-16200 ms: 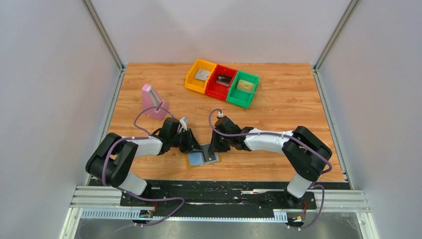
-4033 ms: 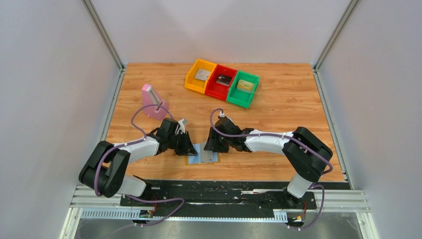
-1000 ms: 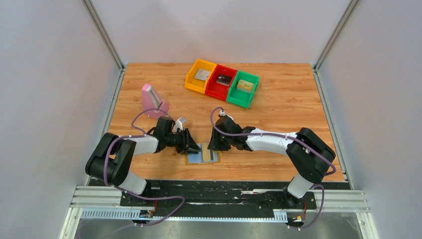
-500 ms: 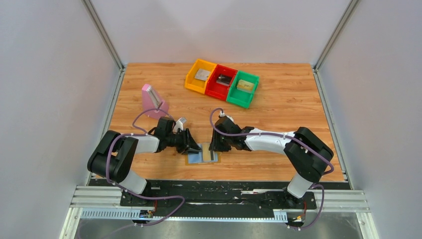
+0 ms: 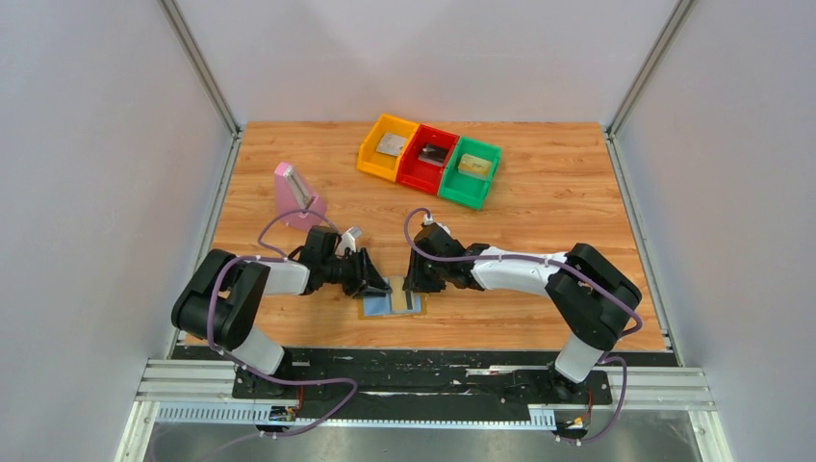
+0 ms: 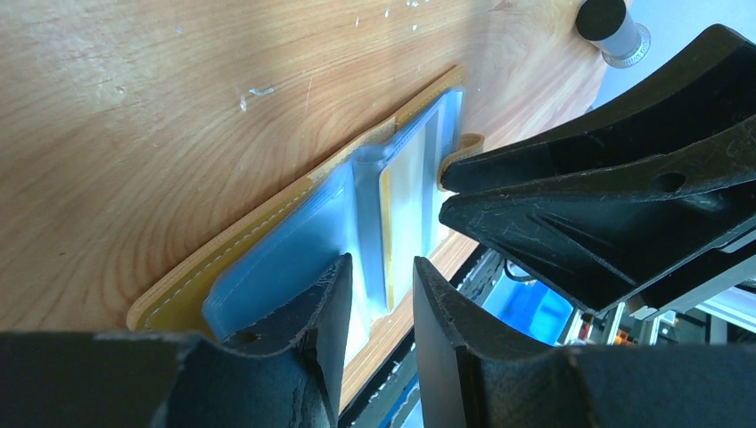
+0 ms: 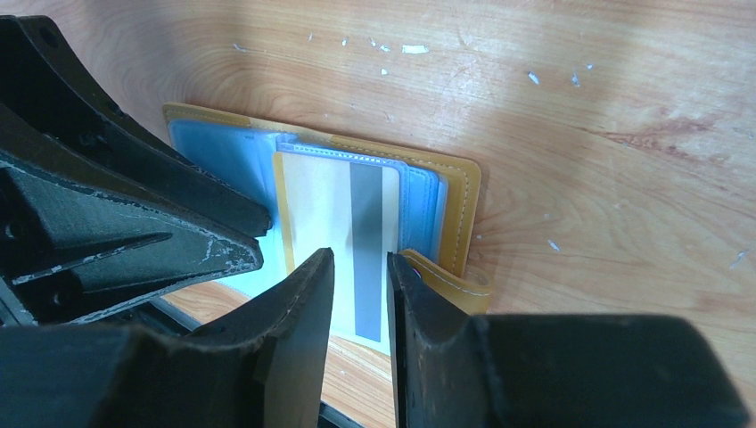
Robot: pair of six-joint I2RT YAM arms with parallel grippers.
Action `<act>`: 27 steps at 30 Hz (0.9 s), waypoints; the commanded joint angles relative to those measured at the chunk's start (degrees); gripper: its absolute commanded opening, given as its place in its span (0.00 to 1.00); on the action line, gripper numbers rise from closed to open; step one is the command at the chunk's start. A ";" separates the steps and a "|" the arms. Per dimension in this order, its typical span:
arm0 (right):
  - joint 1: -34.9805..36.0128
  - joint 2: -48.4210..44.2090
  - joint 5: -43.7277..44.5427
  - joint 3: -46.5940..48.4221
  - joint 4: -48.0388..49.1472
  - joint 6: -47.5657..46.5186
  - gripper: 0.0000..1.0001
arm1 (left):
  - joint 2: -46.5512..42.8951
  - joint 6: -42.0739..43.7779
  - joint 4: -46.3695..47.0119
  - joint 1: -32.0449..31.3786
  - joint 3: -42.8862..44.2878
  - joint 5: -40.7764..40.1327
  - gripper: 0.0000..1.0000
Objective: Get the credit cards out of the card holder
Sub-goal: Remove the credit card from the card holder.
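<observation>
Right pincer (image 7: 359, 259), nearly closed, straddles the striped credit card (image 7: 321, 201).

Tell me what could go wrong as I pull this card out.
The left gripper and right gripper sit close together over the card holder; they may collide. The striped card points toward the near edge of the table and could slip off. The holder may drag along if its sleeve grips the card.
</observation>
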 commanded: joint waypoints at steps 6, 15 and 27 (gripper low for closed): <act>-0.12 1.21 0.39 0.34 -0.90 -0.01 0.29 | 1.77 -0.80 5.07 -1.05 -0.78 0.77 0.38; -0.14 1.17 0.02 -0.22 -0.25 0.29 0.29 | 1.70 -1.45 6.13 -1.18 -0.90 1.14 0.32; -0.12 1.38 -0.43 -0.48 0.21 0.64 0.29 | 3.77 -3.32 9.42 -1.31 -1.50 2.44 0.27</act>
